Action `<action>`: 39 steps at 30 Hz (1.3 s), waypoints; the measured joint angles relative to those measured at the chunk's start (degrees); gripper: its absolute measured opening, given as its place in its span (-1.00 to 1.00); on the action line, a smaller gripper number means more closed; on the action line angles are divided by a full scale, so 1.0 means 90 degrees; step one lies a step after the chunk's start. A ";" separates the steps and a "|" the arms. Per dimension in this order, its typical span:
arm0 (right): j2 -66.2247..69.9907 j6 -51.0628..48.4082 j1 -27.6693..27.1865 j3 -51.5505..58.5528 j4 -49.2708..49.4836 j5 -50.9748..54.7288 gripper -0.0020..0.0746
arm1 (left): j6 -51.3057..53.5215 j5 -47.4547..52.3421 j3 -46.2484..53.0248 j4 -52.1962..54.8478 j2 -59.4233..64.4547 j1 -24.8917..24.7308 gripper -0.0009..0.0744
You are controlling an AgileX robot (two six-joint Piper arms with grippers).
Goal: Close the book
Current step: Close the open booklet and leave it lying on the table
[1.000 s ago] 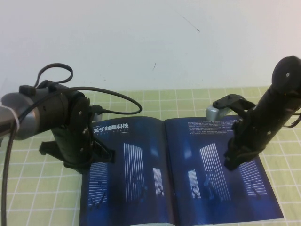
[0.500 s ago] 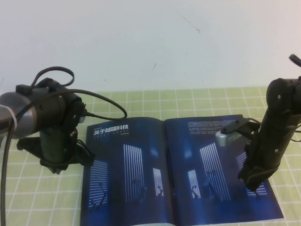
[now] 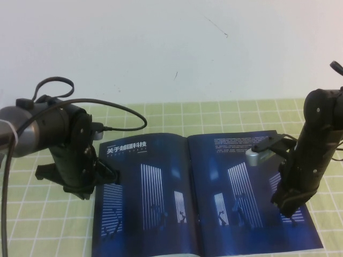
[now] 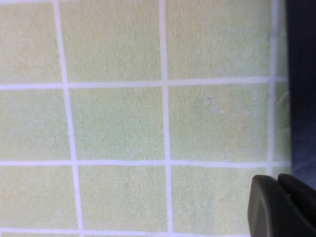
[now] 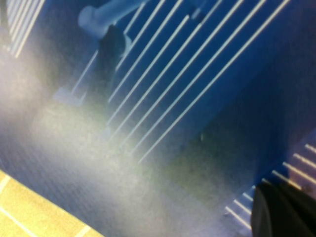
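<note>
book (image 3: 166, 214) open | left gripper (image 3: 109, 176) beside it | right gripper (image 3: 287, 206) over right page

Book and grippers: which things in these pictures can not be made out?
- Book: its near left corner is cut off by the high view's lower border.
- Small text on the book's right half: too small to read.
- Left gripper, at the book's left edge: hidden by its own arm in high view, cut off in its wrist view.
- Right gripper, over the book's right half: same, so its state is unclear.
</note>
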 joint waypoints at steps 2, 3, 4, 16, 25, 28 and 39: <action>0.0000 0.0000 0.0000 0.0000 0.0000 0.0000 -0.95 | 0.0000 0.0012 0.0000 0.0000 0.0120 0.0000 -0.99; 0.0000 0.0000 0.0000 0.0000 0.0000 0.0000 -0.95 | 0.0000 0.0025 0.0000 0.0000 0.0173 0.0000 -0.99; 0.0000 0.0000 0.0000 0.0000 0.0000 0.0000 -0.95 | 0.0000 0.0036 0.0000 0.0000 0.0230 0.0000 -0.99; 0.0000 -0.0045 0.0000 0.0010 0.0092 -0.0015 -0.95 | 0.0649 -0.0024 0.0000 -0.0983 0.0440 -0.0079 -0.99; 0.0040 -0.0585 -0.0035 0.0035 0.1043 -0.0288 -0.95 | 0.3052 -0.0843 0.0000 -0.4223 -0.0042 -0.0438 -0.99; 0.0016 -0.0699 -0.0009 0.0021 0.1215 -0.0323 -0.95 | 0.4538 -0.1121 0.0000 -0.5990 -0.0274 -0.0656 -0.99; -0.2521 0.0480 -0.0176 -0.0503 -0.0635 0.0123 -0.95 | 0.7126 -0.1232 0.0015 -0.7623 -0.0657 -0.0926 -0.99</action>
